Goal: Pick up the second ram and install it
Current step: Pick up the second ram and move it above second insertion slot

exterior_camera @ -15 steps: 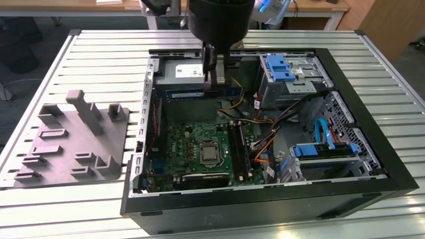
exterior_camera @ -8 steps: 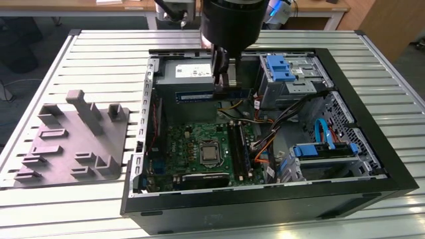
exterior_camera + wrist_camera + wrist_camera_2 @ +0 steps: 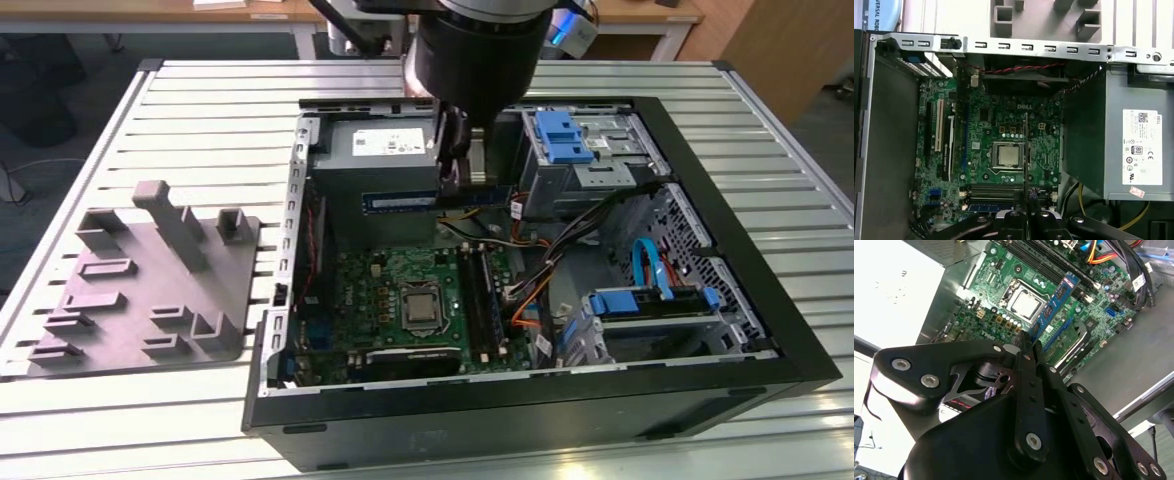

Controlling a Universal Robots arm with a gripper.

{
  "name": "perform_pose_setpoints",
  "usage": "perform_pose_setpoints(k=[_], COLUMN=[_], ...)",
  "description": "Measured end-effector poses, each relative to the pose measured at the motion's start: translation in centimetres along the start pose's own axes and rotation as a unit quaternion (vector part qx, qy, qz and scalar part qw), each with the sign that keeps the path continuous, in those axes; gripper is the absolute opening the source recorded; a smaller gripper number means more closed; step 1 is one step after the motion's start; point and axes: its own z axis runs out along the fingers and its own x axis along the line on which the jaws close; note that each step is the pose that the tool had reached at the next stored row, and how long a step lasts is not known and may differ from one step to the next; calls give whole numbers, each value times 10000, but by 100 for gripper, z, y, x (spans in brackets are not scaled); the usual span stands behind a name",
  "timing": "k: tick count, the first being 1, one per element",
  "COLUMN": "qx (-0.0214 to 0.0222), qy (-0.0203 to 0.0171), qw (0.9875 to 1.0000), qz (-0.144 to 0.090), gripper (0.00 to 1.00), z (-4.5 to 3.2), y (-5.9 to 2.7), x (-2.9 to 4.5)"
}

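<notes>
The second ram, a dark stick with a blue label, stood on edge in the clenched gripper, its length jutting out to both sides of the fingers. We found it lifted clear of everything. The green board lay well below the gripper, with the processor almost straight beneath the fingertips and the long black memory slots a little to one side of them. The grey power-supply box rose close beside the gripper, inside the open case. A grey fixture sat on the slatted table, well away from the gripper and outside the case. By our reading the pick was done and the carry toward the slots was in hand, with nothing yet seated. We judged that the stick ran crosswise to the slots, so seating it would call for a turn of the wrist, a free slot squarely under the lower edge, and a straight, even press.
</notes>
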Motion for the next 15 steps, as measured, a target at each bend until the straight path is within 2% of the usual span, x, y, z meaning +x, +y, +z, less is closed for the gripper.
perform_pose_setpoints(k=[9, 15], qx=[-5, -6], qy=[0, 0], qw=[10000, 10000], qz=[0, 0], gripper=[14, 14], z=[81, 86], y=[-66, -72], x=[42, 42])
